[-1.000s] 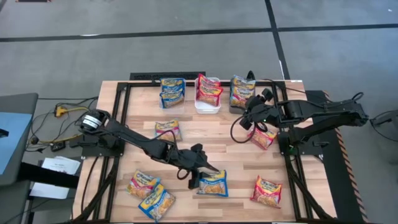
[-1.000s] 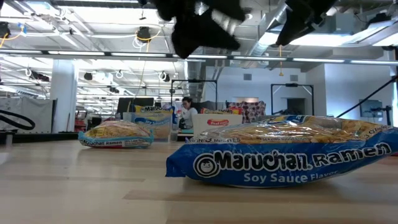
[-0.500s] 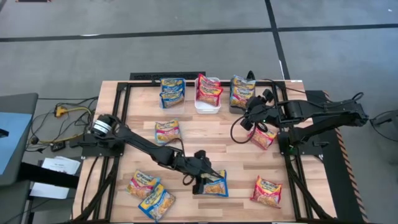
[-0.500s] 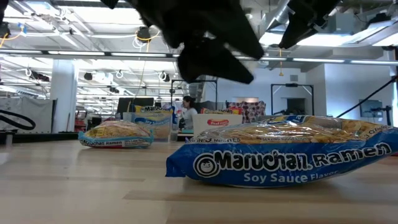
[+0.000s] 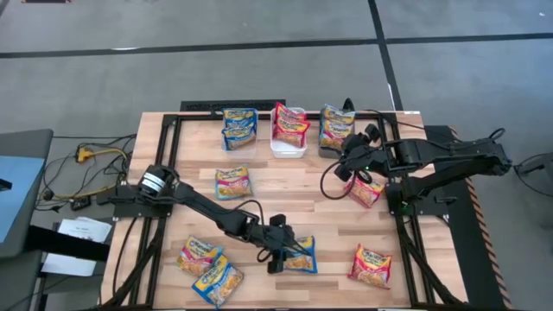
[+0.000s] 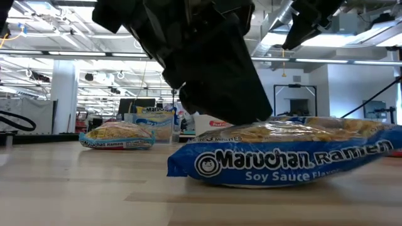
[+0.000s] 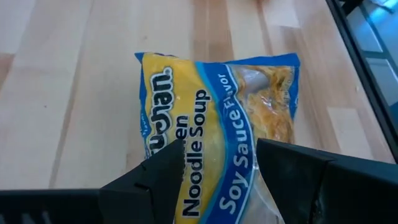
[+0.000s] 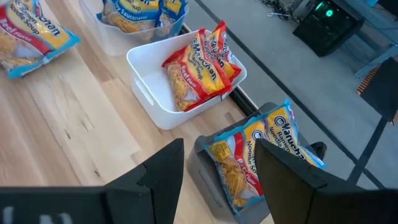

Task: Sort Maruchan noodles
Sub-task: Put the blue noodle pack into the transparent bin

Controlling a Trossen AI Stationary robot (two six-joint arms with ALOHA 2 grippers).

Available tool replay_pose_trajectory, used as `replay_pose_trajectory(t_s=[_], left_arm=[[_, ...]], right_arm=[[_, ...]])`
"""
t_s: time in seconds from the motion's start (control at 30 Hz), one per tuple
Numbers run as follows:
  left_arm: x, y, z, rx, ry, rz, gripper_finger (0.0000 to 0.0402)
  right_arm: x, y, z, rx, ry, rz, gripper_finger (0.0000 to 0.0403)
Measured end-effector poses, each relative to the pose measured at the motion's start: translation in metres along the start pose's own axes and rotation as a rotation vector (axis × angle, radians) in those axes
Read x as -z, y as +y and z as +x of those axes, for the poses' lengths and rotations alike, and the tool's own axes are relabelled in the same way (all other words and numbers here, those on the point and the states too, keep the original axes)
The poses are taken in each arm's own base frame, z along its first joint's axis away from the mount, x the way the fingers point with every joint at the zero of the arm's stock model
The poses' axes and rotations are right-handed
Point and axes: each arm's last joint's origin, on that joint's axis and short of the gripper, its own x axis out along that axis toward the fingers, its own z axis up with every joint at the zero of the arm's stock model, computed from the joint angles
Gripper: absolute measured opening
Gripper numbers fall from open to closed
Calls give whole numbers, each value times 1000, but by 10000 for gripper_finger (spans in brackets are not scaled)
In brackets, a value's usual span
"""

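high view shows the left gripper [image 5: 285, 253] lowered over a blue-and-yellow soy sauce packet [image 5: 298, 255] at the near middle of the table [image 5: 415, 225]. its fingers [image 7: 165, 163] are about half open over the wrapper, apparently so they can close on it; nothing is gripped yet. low view has the dark gripper pressing down onto the packet's top, which suggests it is settling in for a pinch.

the right gripper [image 5: 356, 161] hangs at the far right, just near of the bins, open and empty, probably waiting there since that is where packets get dropped. the far bins seem sorted by flavour: red packets [image 8: 199, 68] stand in the white bin [image 8: 149, 93], blue-and-orange ones [image 8: 249, 152] in the dark bin [image 8: 208, 168]. loose packets [image 5: 207, 268] lie near left and near right.
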Motion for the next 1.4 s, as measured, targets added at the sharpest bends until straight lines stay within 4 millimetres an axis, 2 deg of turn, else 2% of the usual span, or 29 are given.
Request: replay_pose_trajectory(t_s=[0.2, 0.77, 0.97, 1.23, 1.4], left_arm=[[11, 2, 11, -8, 32, -2, 194], [21, 14, 8, -244, 115, 71, 153], [22, 17, 8, -275, 117, 86, 110], [21, 17, 9, -270, 102, 98, 13], [20, 17, 9, -273, 88, 97, 1]], right_arm=[[2, 0, 0, -10, 18, 9, 221], [2, 0, 0, -10, 18, 11, 221], [2, 0, 0, -10, 18, 13, 221], [2, 0, 0, -10, 18, 46, 221], [2, 0, 0, -10, 18, 46, 221]])
